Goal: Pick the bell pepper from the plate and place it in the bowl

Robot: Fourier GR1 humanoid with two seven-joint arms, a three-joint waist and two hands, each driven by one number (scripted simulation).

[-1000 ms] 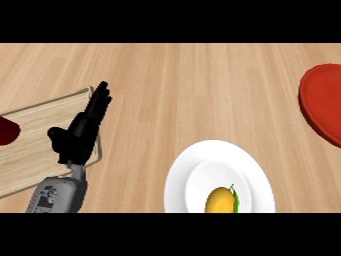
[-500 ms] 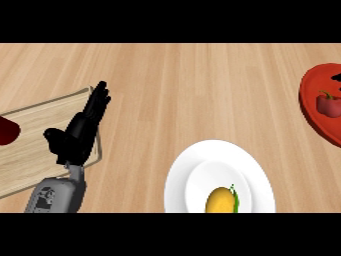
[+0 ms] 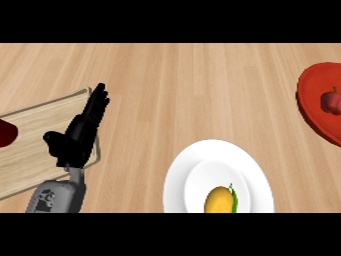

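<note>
I see red bell pepper (image 3: 335, 101) already lying in red bowl (image 3: 317, 107) far right, clear of white plate (image 3: 195, 175). Left hand (image 3: 75, 136) rests far left, fingers straight, holding nothing. Right hand barely visible, only fingertips at right edge.

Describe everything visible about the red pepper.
The pepper is small, glossy and red, with a short dark stem pointing up in the view. It lies inside the red bowl at the right edge, resting on the bowl's floor. No hand touches it; a small dark shape shows just beside it at the edge.
</note>
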